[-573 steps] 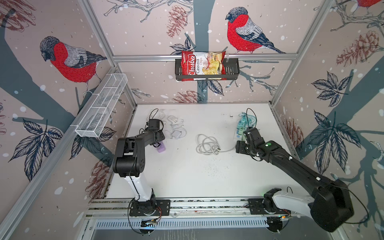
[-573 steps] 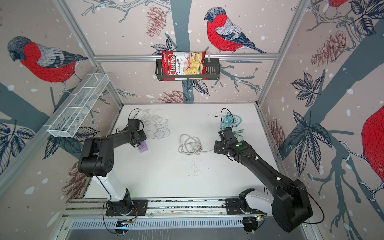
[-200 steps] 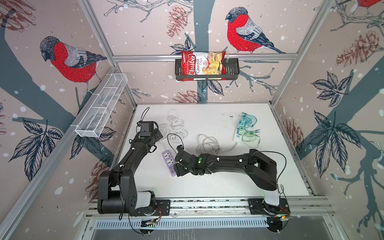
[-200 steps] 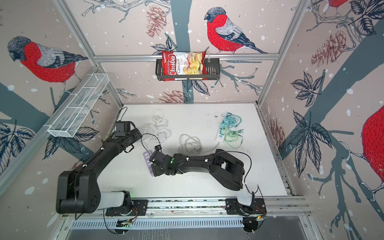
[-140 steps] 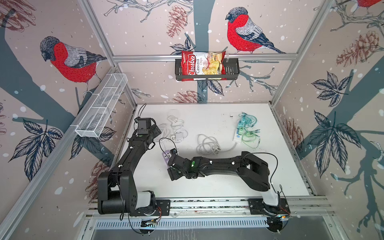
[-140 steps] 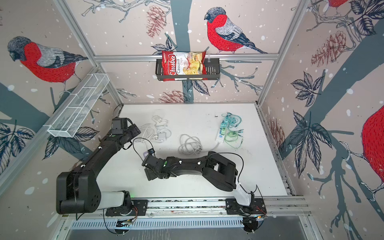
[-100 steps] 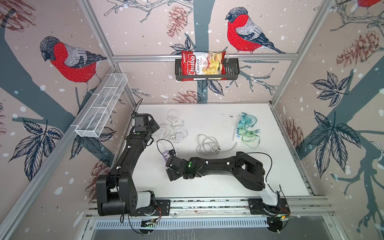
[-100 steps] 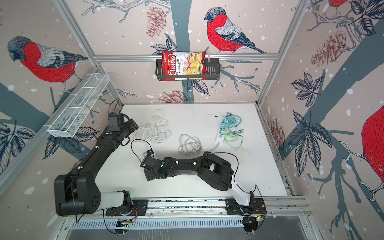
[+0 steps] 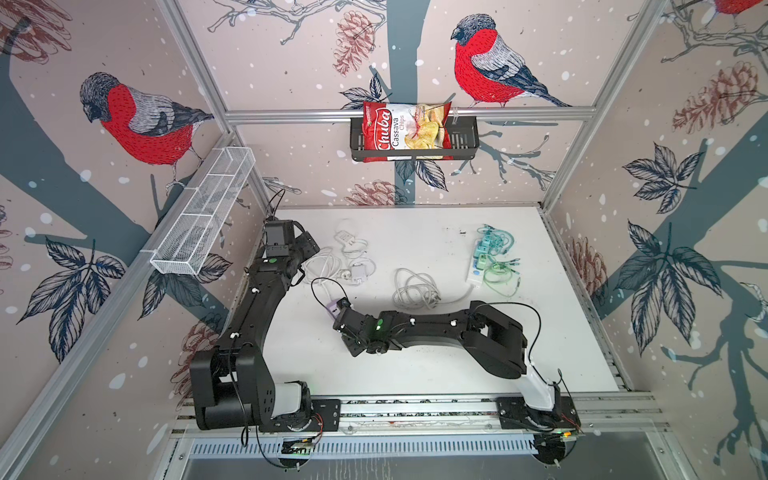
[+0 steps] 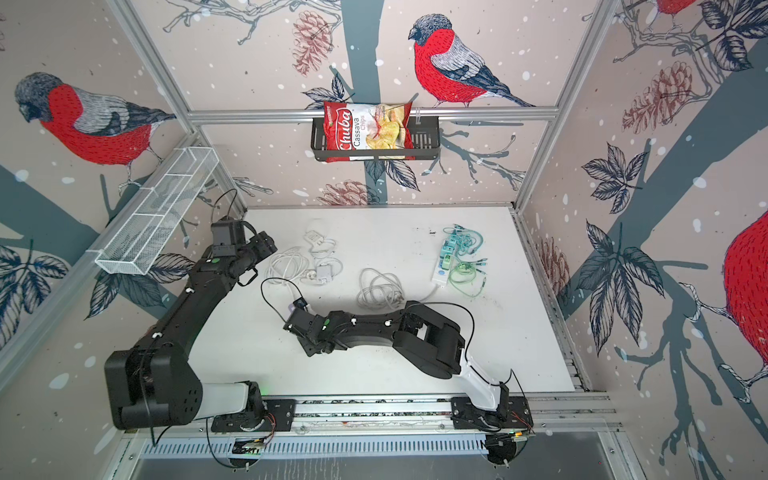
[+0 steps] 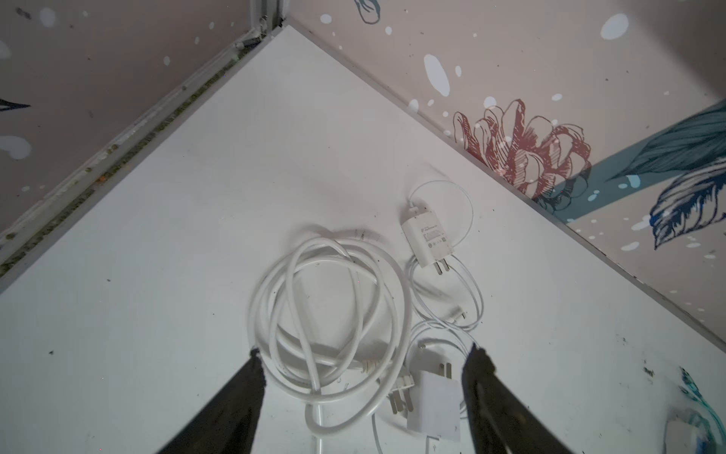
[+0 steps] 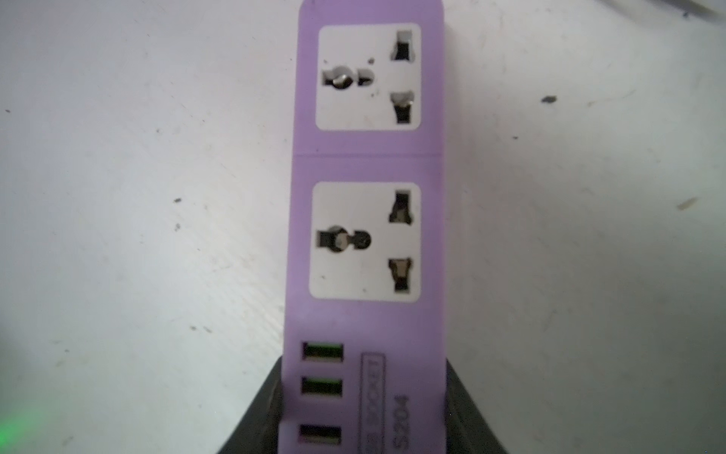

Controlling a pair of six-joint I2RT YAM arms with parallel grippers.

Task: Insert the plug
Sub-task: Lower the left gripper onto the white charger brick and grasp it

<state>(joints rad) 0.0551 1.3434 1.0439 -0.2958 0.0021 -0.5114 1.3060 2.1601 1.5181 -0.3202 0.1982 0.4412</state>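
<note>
**Right end effector clamped on the strip, left one spread over the chargers**

The right end effector [image 12: 363,387] gripped the USB end of the purple power strip [image 12: 367,157]. Its dark fingers [image 12: 267,397] pressed flat against both long edges, and both sockets pointed away from the wrist. Bare counter [image 9: 415,374] lay on either side of the strip, which sat left of the middle in both top views.

The left end effector [image 11: 365,359] hung with its jaws wide apart above the far left corner. A coiled white cable [image 11: 326,306], a white charger [image 11: 426,239] and a second white charger [image 11: 434,405] lay there, near where two walls met. A loose white coil [image 9: 415,289] lay mid-counter, and a green cable bundle [image 9: 494,259] sat near the right wall.
</note>
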